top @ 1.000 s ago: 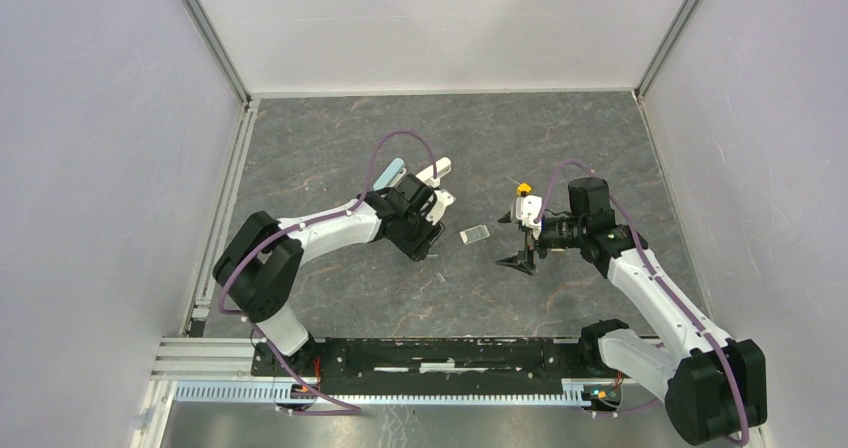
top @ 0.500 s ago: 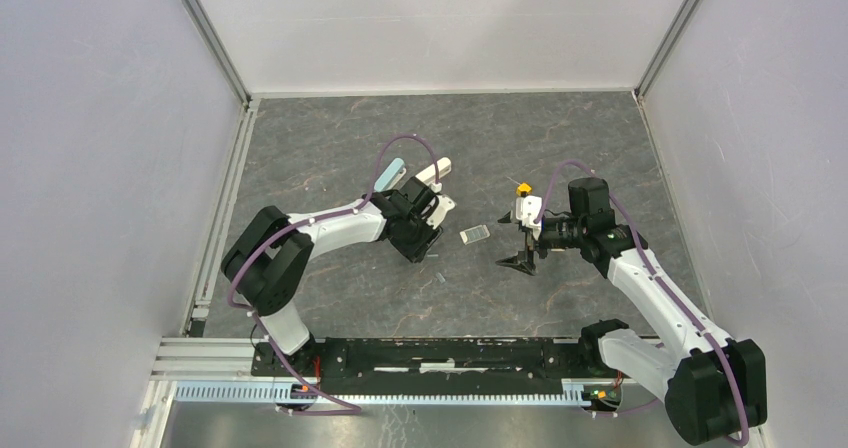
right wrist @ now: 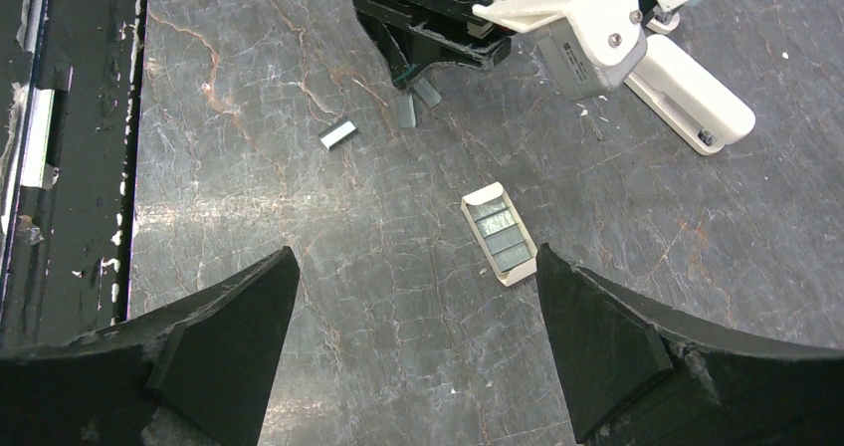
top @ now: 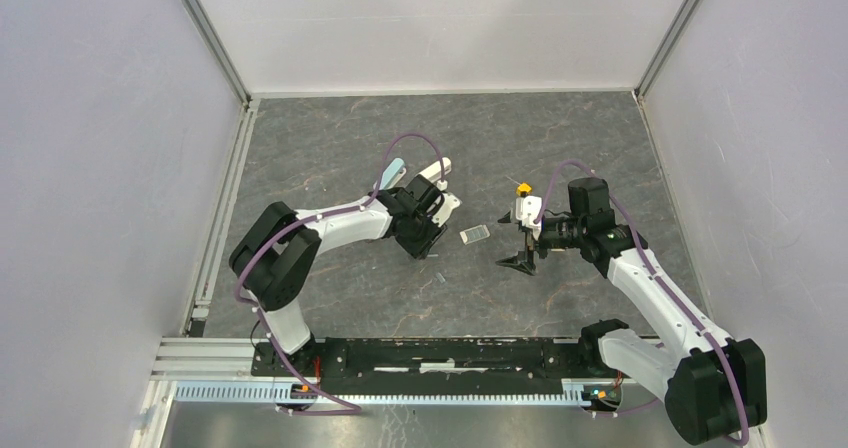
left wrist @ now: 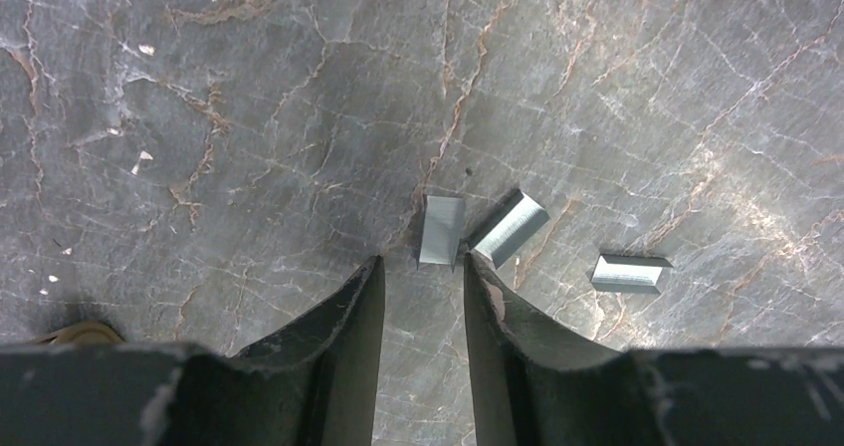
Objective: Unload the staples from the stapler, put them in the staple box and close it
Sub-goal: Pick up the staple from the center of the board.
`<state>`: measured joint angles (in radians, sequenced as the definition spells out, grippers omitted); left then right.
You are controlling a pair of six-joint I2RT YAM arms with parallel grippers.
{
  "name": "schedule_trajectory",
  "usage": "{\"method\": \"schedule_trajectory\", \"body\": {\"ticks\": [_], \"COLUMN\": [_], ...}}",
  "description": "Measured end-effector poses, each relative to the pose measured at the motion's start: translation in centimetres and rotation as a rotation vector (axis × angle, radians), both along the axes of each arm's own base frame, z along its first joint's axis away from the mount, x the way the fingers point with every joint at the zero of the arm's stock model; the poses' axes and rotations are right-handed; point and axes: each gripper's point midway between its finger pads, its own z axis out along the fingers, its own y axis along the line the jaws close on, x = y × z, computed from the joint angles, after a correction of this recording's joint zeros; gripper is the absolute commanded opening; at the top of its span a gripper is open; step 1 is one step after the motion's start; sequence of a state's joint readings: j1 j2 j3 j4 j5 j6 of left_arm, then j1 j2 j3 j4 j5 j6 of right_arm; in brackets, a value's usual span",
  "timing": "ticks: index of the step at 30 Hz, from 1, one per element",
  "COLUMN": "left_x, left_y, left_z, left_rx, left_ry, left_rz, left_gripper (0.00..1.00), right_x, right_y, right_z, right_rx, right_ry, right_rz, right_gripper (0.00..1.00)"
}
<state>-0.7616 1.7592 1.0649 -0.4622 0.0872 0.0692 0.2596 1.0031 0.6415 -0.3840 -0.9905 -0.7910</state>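
So the staples, short, thin silvery-grey metal strips, are lying loose on the grey marbled table. There are three pieces, right in front of my left gripper.

In the left wrist view, the closest piece has its long side running up the frame, roughly in line with the fingers. The second piece lies diagonally, lower-left to upper-right, and I can't tell if its low corner actually touches the first. The third piece sits apart to the right, lying nearly sideways.

From the top camera, one of them is tucked under the left wrist and the other two show, as specks. The white oblong stapler body and the teal oblong piece lie just past that arm, the teal one partly covered by it.

The left gripper's jaws are narrowed to a slim gap with nothing in it, tips just short of the closest piece. The right gripper is spread wide and gripping nothing, with the small clear box on the table between its fingers in its own view.
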Motion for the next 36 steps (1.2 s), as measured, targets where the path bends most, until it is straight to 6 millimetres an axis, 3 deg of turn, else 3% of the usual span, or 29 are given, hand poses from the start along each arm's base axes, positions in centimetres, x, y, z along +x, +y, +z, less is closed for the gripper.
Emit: {"method": "schedule_trajectory", "body": {"ticks": [8,20,26,36], "left_x": [0.39,0.79,0.89,0.89], "left_y": [-0.29,-0.68,-0.78,-0.82], "left_z": [-0.01,-0.02,-0.05,-0.03], "left_rx": [0.001,-0.002,-0.002,-0.005], "left_ry": [-0.004,-0.006,-0.006,-0.006], "left_rz": [0.001,0.001,0.001,0.000], "left_gripper": [0.34,0.34,0.26,0.30], "right_x": [0.02,0.00,-0.15,-0.22], "right_y": [0.01,0.01,-0.03,-0.02], "right_z": [0.07,0.17,0.06,0.03], "right_rx": [0.000,0.000,-0.002,-0.002], "right_ry": [-0.001,0.000,0.008,0.010], "right_rz": [0.000,0.001,0.002,0.005], "right_gripper": [0.96,0.96,0.96,0.96]}}
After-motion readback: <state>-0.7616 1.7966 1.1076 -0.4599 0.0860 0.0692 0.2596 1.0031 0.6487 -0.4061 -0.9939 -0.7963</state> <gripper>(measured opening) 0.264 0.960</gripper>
